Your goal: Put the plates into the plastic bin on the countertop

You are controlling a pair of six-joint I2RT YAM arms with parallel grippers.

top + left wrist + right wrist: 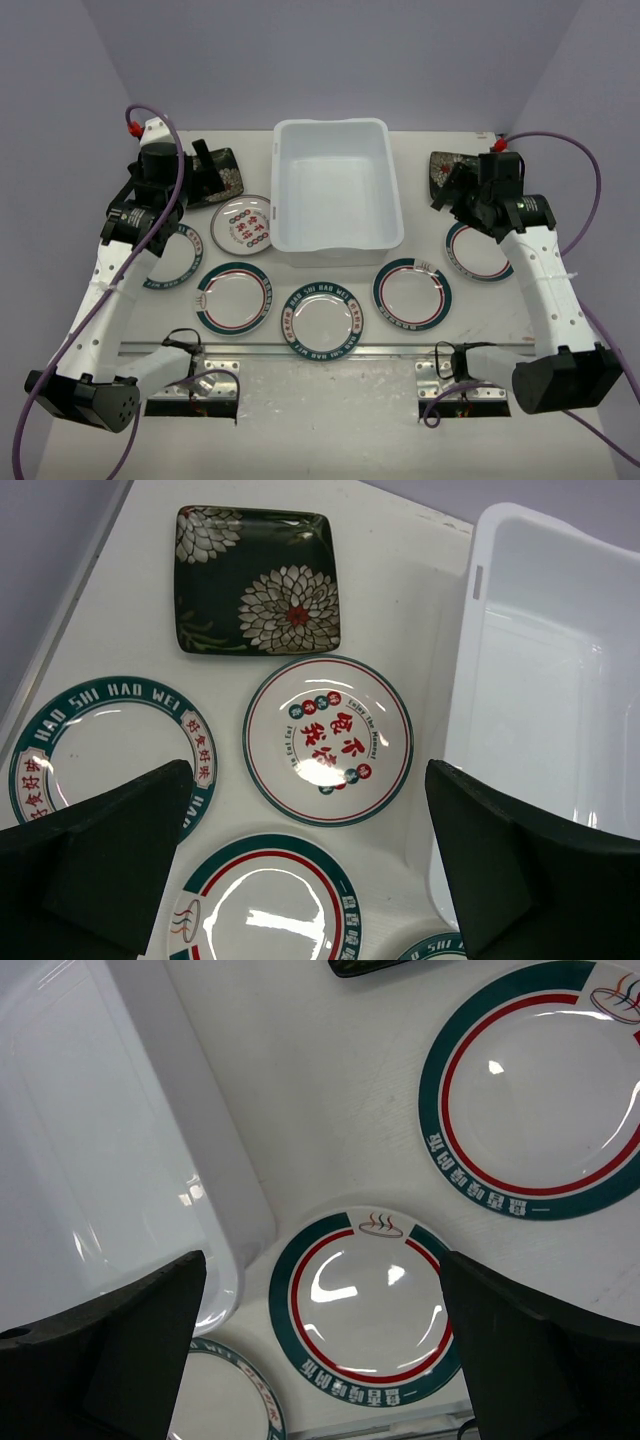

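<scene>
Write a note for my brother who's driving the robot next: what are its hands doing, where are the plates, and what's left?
The left gripper is open and empty, up over the plates left of the plastic bin.
The right gripper is open and empty, up over the plates right of the bin.
The bin sits mid-countertop with nothing in it.
All eight plates lie on the countertop around it: five round teal-rimmed plates, one small plate and two square black plates at the back.
Done: nothing yet.
Left: every plate goes into the bin.
</scene>
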